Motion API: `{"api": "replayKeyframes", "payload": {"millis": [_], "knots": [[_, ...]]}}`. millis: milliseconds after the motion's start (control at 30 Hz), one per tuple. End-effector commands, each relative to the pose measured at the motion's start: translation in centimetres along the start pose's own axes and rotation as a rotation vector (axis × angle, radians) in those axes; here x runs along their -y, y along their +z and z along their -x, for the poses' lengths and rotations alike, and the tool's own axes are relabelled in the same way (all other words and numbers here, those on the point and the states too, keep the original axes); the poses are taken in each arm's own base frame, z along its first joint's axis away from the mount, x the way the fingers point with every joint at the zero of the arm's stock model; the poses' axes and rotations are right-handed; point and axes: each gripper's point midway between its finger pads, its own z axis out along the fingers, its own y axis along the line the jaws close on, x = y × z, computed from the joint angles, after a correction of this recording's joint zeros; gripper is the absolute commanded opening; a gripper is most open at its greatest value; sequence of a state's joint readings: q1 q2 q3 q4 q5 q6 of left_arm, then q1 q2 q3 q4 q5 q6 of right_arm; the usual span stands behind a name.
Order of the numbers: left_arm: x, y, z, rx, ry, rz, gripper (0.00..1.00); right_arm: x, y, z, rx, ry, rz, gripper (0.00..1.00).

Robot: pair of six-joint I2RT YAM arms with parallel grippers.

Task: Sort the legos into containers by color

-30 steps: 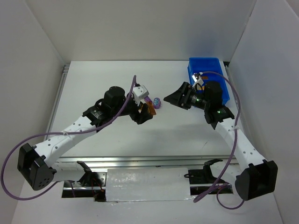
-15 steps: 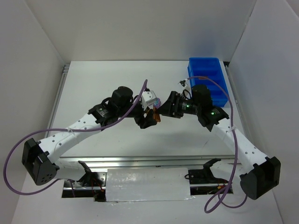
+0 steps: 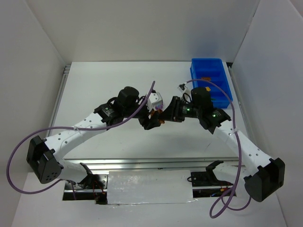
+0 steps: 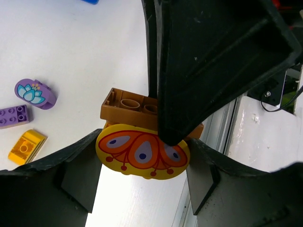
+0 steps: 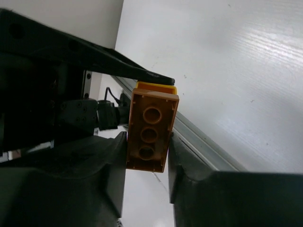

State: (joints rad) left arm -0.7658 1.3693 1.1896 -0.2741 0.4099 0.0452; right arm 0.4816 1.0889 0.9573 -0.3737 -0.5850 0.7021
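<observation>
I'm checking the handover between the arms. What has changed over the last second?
The right gripper swung left, away from the bright blue plastic tray, to mid-table and closed on the brown rectangular brick. The left gripper, gripping the yellow oval butterfly-printed piece joined to that brick, shifted slightly right to meet it. The tray stayed put.

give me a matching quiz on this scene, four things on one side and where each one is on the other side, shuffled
Things:
1. brown brick
2. yellow oval piece
3. flower-printed purple brick
4. blue tray

Places:
A. at the far right corner of the table
B. lying on the table beside a small purple brick
C. clamped in the right gripper
D. clamped in the left gripper

Pairs: 1-C, 2-D, 3-B, 4-A
</observation>
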Motion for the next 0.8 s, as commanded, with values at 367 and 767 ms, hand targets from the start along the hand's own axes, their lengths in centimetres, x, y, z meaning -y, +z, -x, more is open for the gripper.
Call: {"api": "replayKeyframes", "payload": {"millis": [367,767], "knots": [[0.4,-0.5,1.0,0.032,0.037,-0.008,0.00,-0.9,-2.0,3.3,0.065,-0.159,0.018,0.00],[0.1,-0.8,1.0,0.048,0.038,0.020,0.00,-3.2,-3.0,4.3,0.026,-0.181,0.257,0.00]]}}
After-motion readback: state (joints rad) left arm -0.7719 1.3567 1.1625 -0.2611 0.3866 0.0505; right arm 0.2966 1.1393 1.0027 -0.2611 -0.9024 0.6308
